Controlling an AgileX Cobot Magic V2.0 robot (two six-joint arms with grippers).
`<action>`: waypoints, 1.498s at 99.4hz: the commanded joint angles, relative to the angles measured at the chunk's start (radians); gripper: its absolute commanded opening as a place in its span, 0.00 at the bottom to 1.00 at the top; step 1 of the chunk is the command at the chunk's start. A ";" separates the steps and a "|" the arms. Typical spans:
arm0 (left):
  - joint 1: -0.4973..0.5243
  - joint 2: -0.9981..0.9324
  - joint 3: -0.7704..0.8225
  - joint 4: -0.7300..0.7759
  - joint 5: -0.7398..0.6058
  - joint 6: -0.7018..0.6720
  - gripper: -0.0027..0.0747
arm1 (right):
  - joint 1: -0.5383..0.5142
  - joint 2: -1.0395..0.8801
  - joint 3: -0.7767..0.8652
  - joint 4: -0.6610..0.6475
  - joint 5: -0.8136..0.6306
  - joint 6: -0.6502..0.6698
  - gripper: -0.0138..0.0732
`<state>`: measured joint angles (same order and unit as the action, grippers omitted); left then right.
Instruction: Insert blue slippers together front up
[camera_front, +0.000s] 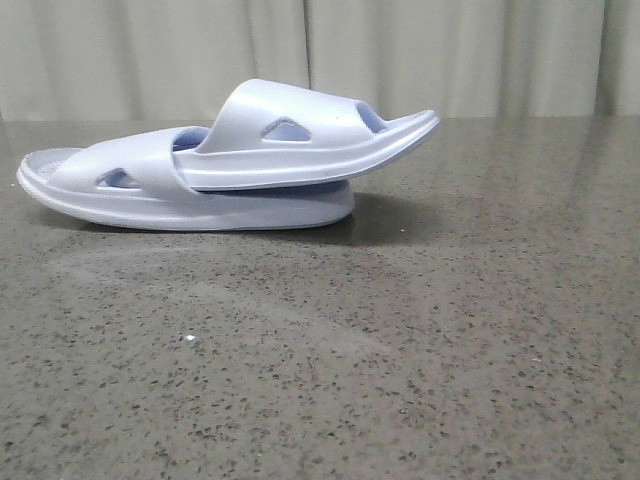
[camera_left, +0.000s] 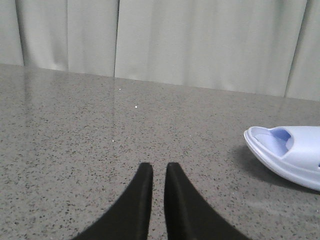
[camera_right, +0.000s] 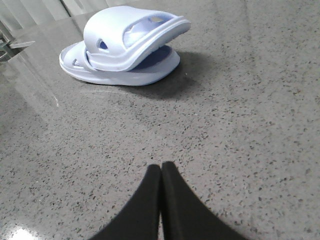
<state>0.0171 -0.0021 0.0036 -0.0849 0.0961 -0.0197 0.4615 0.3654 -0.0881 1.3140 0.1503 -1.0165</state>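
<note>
The two blue slippers lie together at the back left of the speckled table (camera_front: 400, 350). The lower slipper (camera_front: 150, 200) rests sole down. The upper slipper (camera_front: 300, 140) is pushed under the lower one's strap and tilts up to the right, its end overhanging. Both show in the right wrist view, upper (camera_right: 130, 37) on lower (camera_right: 145, 75). One slipper end (camera_left: 287, 152) shows in the left wrist view. My left gripper (camera_left: 159, 167) is empty, fingers nearly together with a thin slit, off to the side of the pair. My right gripper (camera_right: 161, 166) is shut and empty, well back from them. Neither gripper shows in the front view.
A pale pleated curtain (camera_front: 400, 60) hangs behind the table's far edge. A small white speck (camera_front: 190, 340) lies on the stone in front of the slippers.
</note>
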 joint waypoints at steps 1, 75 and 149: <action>0.004 -0.036 0.009 0.007 -0.021 -0.005 0.05 | 0.002 0.003 -0.026 0.014 -0.010 -0.012 0.07; 0.006 -0.031 0.008 0.005 0.035 -0.005 0.05 | 0.002 0.003 -0.026 0.014 -0.007 -0.012 0.07; 0.006 -0.031 0.008 0.005 0.035 -0.005 0.05 | -0.063 0.002 -0.024 -0.916 -0.326 0.589 0.07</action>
<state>0.0229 -0.0043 0.0036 -0.0768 0.2048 -0.0197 0.4420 0.3639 -0.0876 0.7056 -0.1005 -0.6343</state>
